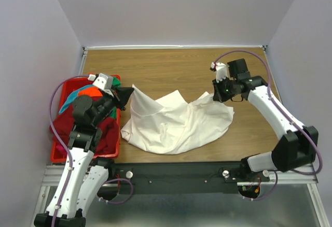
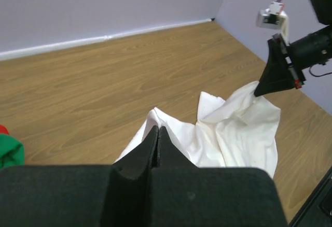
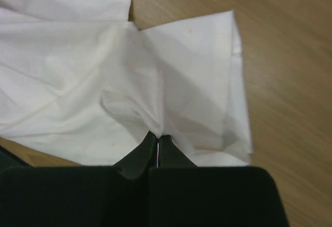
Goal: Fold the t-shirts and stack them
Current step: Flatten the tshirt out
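- Left gripper [image 2: 157,130]: jaws clenched together, a peak of the white t-shirt [image 1: 171,121] pinched at the tips. The cloth rises to them in a taut ridge.
- Right gripper [image 3: 157,137]: jaws clenched, nipping a gathered fold of the same shirt. Creases fan out from the pinch.
- Count: two arms, two grippers, both grasping the one white shirt at opposite ends.
- The white shirt lies on the table [image 1: 171,64], centre to near side, rumpled. Its left edge is lifted toward the left gripper and its right end is drawn up to the right gripper. The middle sags onto the wood.
- One red basket [image 1: 54,153] sits at the table's left edge, just beside the shirt's left side and under the left arm.
- In the basket, counted by colour from the top view: one dark red shirt [image 1: 107,131] in the near part, one orange shirt [image 1: 91,90], one teal shirt [image 1: 67,103] and one green shirt [image 1: 115,83]. All four are heaped and unfolded. I cannot tell whether more lie beneath.
- Only the top view shows the basket and the whole heap.
- The left wrist view catches only a green scrap and a red sliver at its left edge, plus the right gripper across the table with white cloth hanging from it.
- The right wrist view shows only white cloth and bare wood. A hemmed edge runs down the shirt's right side.
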